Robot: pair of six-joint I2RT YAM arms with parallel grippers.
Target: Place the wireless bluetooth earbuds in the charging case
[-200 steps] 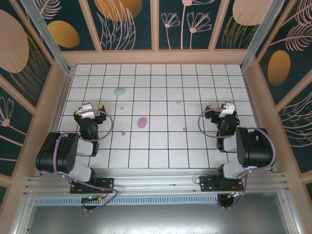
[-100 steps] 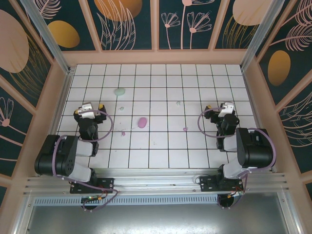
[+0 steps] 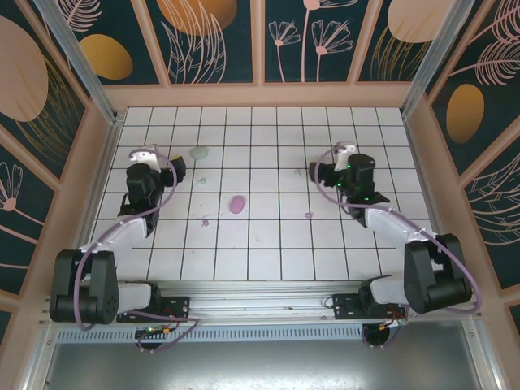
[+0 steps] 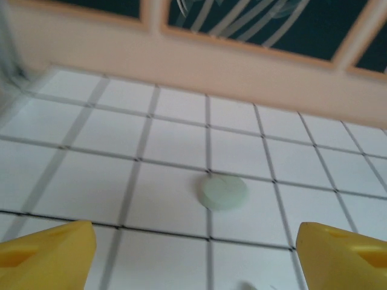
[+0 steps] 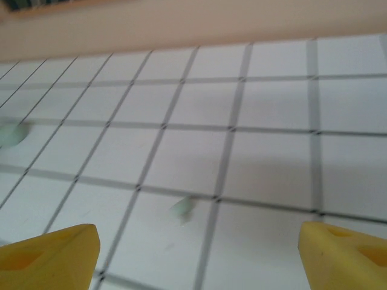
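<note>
A round mint green charging case lies at the back left, and a pink charging case lies nearer the middle. Tiny earbuds are scattered on the tiles: one mint earbud, another mint earbud, a pink earbud and a second pink earbud. My left gripper is open and empty, with the mint case ahead between its yellow fingers. My right gripper is open and empty too. A mint earbud lies just ahead between its fingers.
White tiled floor ringed by a low peach wall, close behind the mint case. In the right wrist view the mint case shows far left. Both arms stretch out from the near rail.
Both arms have unfolded and reached away from the near edge: the left gripper toward the mint case, the right gripper up and left toward a mint earbud. Nothing on the tiles has moved.
</note>
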